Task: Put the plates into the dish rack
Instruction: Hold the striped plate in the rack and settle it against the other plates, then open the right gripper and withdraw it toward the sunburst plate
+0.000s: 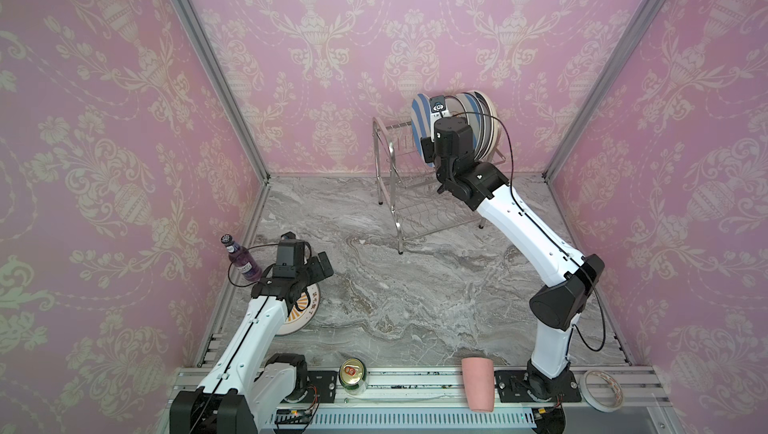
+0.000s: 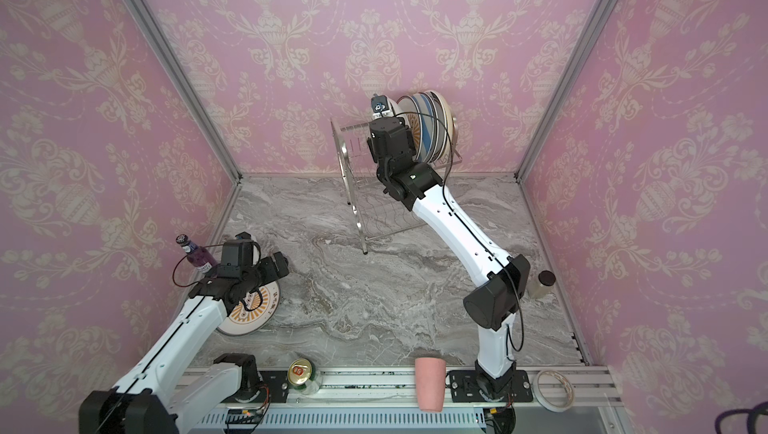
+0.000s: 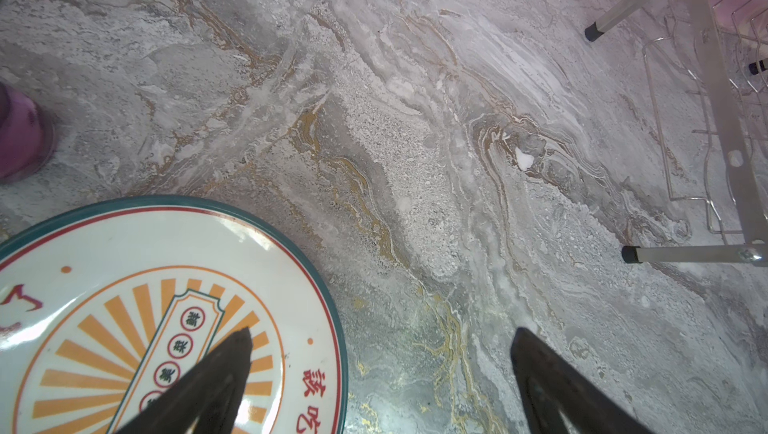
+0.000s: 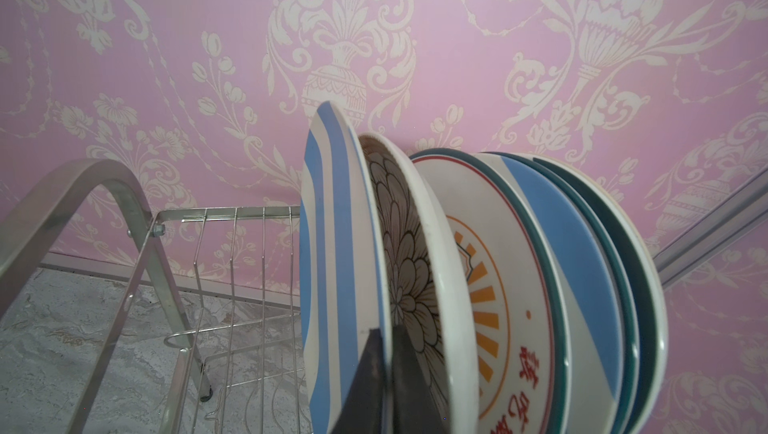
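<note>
Orange-sunburst plate, teal-rimmed, red Chinese characters: lies flat on marble table, left gripper spread above its edge. Dish rack, far side: upper tier holds a row of upright plates; right gripper pinches the rim of the end blue-striped plate.

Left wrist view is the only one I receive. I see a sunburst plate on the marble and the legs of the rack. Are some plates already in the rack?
Observer: Yes, a row of plates stands on edge in the upper shelf of the dish rack.
Operator: What is the right gripper doing?
Observer: The right gripper pinches the rim of the blue-striped plate, at the end of that row.
Operator: Do other plates lie outside the rack?
Observer: No, only your sunburst plate.
</note>
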Available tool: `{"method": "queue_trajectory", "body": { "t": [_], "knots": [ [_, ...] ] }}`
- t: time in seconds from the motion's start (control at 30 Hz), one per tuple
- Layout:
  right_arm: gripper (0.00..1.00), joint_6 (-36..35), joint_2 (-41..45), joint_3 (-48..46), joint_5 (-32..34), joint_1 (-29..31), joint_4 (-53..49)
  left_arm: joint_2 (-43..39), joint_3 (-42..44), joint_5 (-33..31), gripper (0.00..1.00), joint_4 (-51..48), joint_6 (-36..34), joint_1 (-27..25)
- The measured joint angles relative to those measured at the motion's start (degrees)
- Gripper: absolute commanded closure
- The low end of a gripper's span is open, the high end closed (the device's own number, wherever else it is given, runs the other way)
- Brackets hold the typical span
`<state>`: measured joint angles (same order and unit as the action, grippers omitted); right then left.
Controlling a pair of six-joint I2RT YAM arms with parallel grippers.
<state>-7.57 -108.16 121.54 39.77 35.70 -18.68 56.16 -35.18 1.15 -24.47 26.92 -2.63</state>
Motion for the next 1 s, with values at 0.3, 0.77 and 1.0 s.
{"method": "queue_trajectory", "body": {
  "t": [0.3, 0.77, 1.0],
  "knots": [
    [0.68, 0.09, 0.11, -1.68, -0.44, 0.04, -0.35, -1.36, 0.15, -0.02, 0.01, -0.2, 0.15, 0.11],
    [0.47, -1.42, 6.75, -3.23, 0.07, 3.41, -5.09, -1.64, -1.01, -2.34, 0.01, -2.73, -0.07, 0.98],
    [0.41, 1.86, 18.45, -8.24, -4.98, 12.72, -9.79, -2.64, -2.73, -7.54, 0.01, -4.39, -0.33, 2.27]
  ]
}}
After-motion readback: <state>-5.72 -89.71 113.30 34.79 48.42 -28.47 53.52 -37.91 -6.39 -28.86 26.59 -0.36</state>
